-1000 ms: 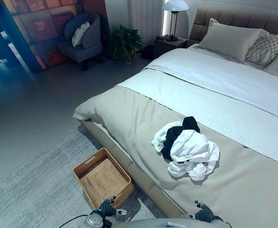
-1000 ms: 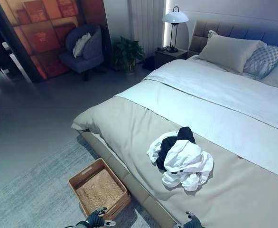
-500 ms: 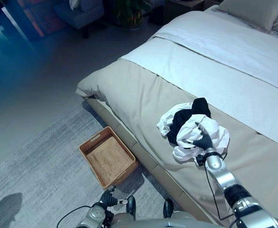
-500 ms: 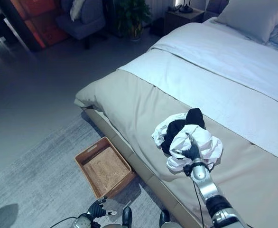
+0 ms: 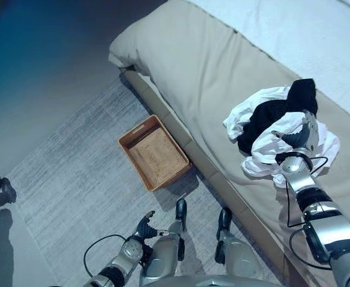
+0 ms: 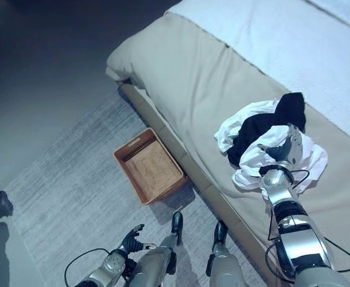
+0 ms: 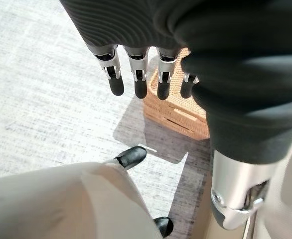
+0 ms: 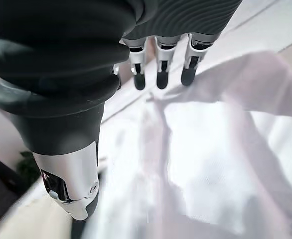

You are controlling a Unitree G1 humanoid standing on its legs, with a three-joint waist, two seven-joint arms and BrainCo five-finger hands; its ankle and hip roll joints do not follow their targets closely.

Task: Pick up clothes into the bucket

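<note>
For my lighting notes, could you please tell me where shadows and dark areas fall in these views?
Left eye view: the floor beyond the rug is dark, and the basket casts a shadow toward my feet. Left wrist view: the same shadow lies on the bright rug. Right wrist view: the clothes are brightly lit.

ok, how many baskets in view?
1. The basket sits on the rug beside the bed, empty. The clothes lie piled on the bed with the right hand on them. None looks hidden.
</note>
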